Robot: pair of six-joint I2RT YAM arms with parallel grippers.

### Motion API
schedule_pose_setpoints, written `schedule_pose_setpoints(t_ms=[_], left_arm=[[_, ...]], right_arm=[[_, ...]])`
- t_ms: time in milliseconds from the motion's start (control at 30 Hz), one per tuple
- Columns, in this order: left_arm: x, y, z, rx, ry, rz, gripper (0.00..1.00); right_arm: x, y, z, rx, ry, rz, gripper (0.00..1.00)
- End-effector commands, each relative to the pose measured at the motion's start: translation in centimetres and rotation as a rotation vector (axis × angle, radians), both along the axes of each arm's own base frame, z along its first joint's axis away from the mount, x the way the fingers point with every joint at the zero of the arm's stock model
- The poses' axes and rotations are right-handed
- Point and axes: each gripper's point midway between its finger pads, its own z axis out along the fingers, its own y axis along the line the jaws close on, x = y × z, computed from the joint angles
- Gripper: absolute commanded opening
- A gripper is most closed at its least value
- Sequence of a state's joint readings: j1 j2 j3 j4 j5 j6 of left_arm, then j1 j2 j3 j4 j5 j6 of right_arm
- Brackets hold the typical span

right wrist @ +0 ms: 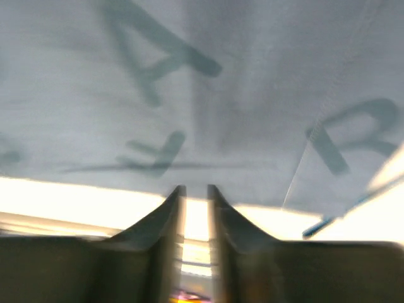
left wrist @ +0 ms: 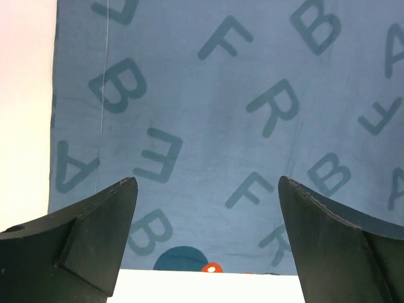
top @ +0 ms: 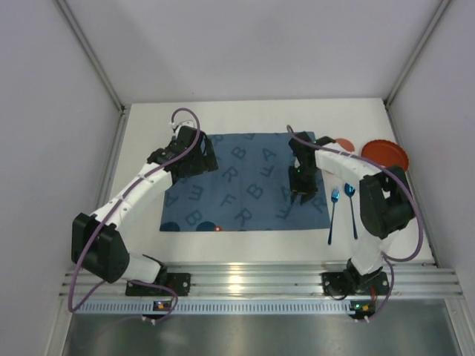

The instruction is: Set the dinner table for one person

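Over the blue mat, the left fingers are hanging wide open, holding nothing. The right fingers are hovering almost closed, empty too, near the mat's right edge. The big white surface is lying under the mat, with two blue utensils beside it.

- White link shells and black joint housings on the left arm and the right arm.
- A purple cable loops along each arm.
- The left end effector has matte black, wedge-shaped fingers.
- The right end effector has dark fingers, blurred, seemingly the same shape.
- Black base plates.
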State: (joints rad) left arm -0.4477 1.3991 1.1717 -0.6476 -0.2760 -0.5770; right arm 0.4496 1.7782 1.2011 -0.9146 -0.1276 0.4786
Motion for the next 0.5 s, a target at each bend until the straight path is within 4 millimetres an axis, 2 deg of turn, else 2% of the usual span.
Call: schedule_pose_setpoints(t_ms=[0,33,67,133,167,200,233,267,300,333,400,433,467], left_arm=[[2.3,-0.7,3.8,-0.04,-0.126,0.002,0.99],[2.8,-1.0,4.8,-0.06,-0.167,-0.008,0.99],[3.0,-1.0,5.3,-0.059,-0.192,-0.018,0.99],[3.2,-0.4,6.0,-0.095,-0.235,0.031,0.99],[3.6,-0.4,6.2,-0.175,-0.25,0.092,0.99],[4.2,0.9,6.2,-0.221,-0.257,0.142,0.99],[3.6,0.6,4.9,-0.282,-0.229,0.119,0.99],[4.7,1.1,5.8,-0.365,-0.284,0.122,0.99],[4.7,0.8,5.6,-0.408,-0.29,0.109,0.99],[4.4,0.7,4.9,-0.436,-0.278,0.117,0.99],[4.3,0.9,4.2,-0.433,-0.254,0.143,0.99],[4.4,1.1,4.3,-0.425,-0.249,0.156,0.99],[4.6,1.1,3.4,-0.395,-0.224,0.143,0.99]], right_arm=[[3.3,0.7,11.4,0.044,-0.269,0.1,0.45],[4.0,0.8,13.6,0.058,-0.326,0.11,0.81],[5.2,0.6,17.6,0.061,-0.427,0.106,0.98],[6.4,-0.8,20.7,0.037,-0.509,0.046,1.0],[6.8,-1.5,22.4,0.039,-0.557,0.012,1.0],[7.0,-2.2,22.9,0.032,-0.572,-0.031,1.0],[7.5,-3.8,23.2,0.008,-0.585,-0.085,1.0],[7.7,-5.5,23.0,-0.029,-0.59,-0.132,1.0],[7.9,-6.8,22.6,-0.05,-0.581,-0.176,1.0],[8.1,-10.1,21.4,-0.101,-0.536,-0.282,1.0],[7.9,-12.9,19.9,-0.134,-0.471,-0.392,1.0],[7.8,-14.9,19.1,-0.145,-0.435,-0.472,1.0],[7.6,-15.0,17.6,-0.117,-0.39,-0.497,1.0]])
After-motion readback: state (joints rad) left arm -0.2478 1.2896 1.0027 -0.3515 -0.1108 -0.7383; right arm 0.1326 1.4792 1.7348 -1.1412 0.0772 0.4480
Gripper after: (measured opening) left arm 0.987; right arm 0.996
